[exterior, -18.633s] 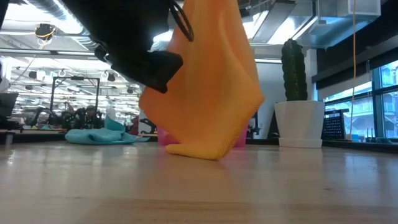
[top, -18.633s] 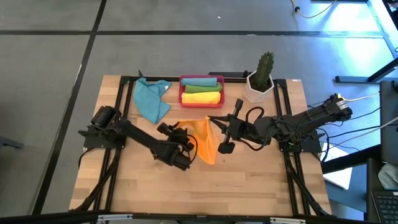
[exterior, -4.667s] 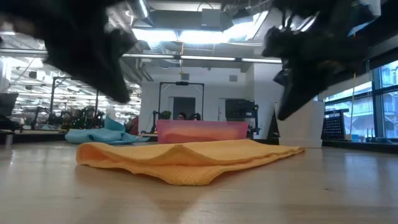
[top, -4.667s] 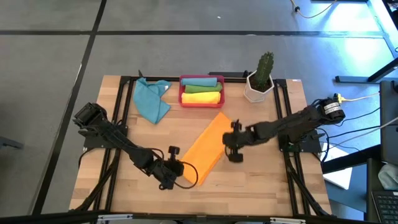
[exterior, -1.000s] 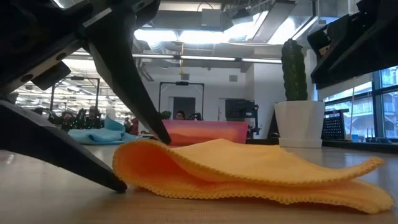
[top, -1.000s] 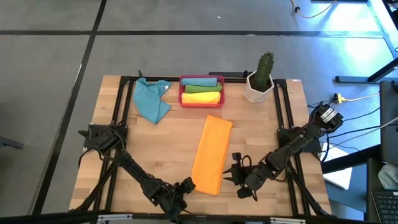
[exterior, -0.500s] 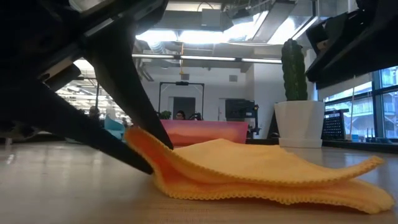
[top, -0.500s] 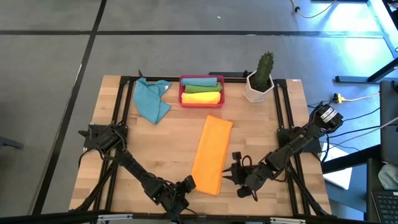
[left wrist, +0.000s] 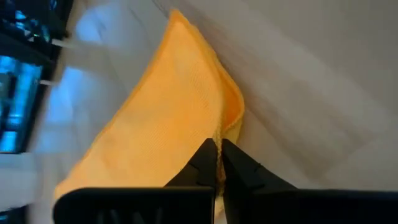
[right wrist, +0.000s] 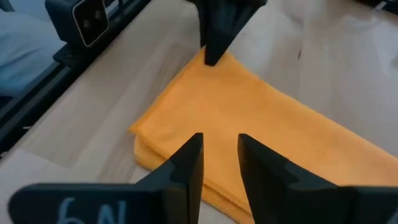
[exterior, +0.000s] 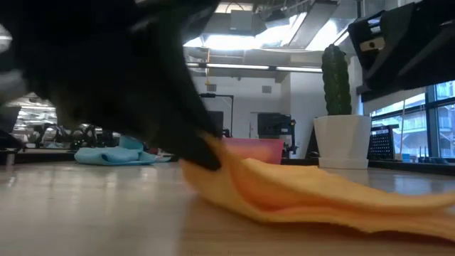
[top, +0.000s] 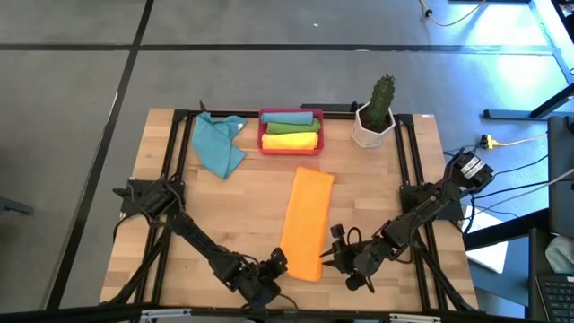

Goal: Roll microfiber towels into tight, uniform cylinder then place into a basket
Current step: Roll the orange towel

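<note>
From above, the orange towel (top: 306,224) is lying folded lengthwise on the surface (top: 179,215), just below the red basket (top: 291,132) holding rolled towels (top: 291,128). A teal towel (top: 218,144) and cactus pot (top: 372,126) are flanking the basket.

At surface height, the left arm is blocking the towel's near corner.

The left gripper (left wrist: 217,163) is pinching that corner, jaws closed.

The right gripper (right wrist: 217,163) is hovering over the towel's near end, jaws slightly parted, holding nothing.

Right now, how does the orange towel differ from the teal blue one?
The orange towel lies folded into a long flat strip mid-table; the teal blue towel sits crumpled beside the red basket. The left gripper pinches the orange towel's near corner; nothing touches the teal one. Neither is rolled yet.
</note>
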